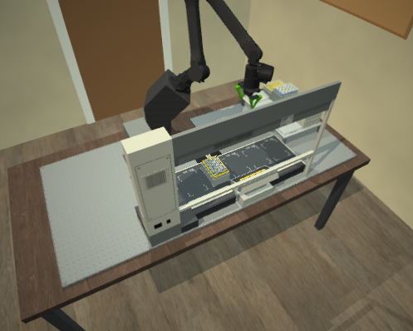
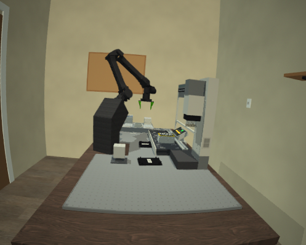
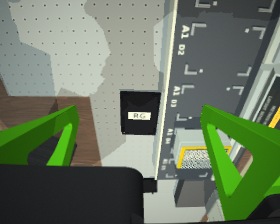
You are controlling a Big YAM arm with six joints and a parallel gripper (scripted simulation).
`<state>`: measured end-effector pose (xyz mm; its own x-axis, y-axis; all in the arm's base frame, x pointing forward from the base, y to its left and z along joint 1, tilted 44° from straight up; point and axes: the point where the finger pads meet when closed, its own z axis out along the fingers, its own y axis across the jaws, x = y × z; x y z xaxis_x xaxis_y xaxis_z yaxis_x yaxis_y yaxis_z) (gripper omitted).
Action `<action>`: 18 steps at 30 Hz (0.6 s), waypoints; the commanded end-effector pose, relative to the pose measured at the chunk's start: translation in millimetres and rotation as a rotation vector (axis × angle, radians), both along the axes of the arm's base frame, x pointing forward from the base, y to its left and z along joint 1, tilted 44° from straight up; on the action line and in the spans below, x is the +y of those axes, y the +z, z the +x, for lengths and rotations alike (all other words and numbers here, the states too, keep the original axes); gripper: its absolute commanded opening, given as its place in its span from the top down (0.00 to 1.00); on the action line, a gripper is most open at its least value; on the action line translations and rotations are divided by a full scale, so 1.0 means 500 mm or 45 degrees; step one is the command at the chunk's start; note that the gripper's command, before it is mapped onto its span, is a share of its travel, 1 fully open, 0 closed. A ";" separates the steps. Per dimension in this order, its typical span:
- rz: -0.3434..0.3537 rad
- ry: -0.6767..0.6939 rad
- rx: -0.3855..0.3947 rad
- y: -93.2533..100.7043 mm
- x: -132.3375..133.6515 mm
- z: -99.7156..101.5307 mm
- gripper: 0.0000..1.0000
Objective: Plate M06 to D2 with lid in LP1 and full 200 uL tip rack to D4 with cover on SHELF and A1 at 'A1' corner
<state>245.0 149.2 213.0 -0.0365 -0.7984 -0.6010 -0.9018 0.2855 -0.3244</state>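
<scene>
My gripper (image 1: 248, 98) hangs high above the table behind the deck, open and empty; its green fingers stand wide apart in the wrist view. Below it lies the black regrip nest RG (image 3: 139, 113), beside the deck edge. A yellow-framed tip rack (image 1: 215, 166) with pale tips sits on the deck at the position marked D4 (image 3: 193, 159). The position marked D2 (image 3: 216, 45) is bare. On the shelf past the gripper stand a pale lidded item, a yellow rack (image 1: 274, 86) and a blue rack (image 1: 287, 89). I cannot read any ID labels.
The pipetting gantry (image 1: 252, 121) and its cream tower (image 1: 152, 183) stand along the deck's front. The arm's dark base block (image 1: 166, 104) is at the left. A second black plate (image 2: 149, 160) and a white box (image 2: 119, 151) sit on the grey mat.
</scene>
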 end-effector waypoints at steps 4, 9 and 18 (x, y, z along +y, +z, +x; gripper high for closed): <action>0.076 -0.023 -0.041 0.099 0.064 0.021 0.00; 0.082 -0.023 -0.039 0.131 0.105 0.022 0.00; 0.073 -0.023 -0.015 0.169 0.157 0.017 0.00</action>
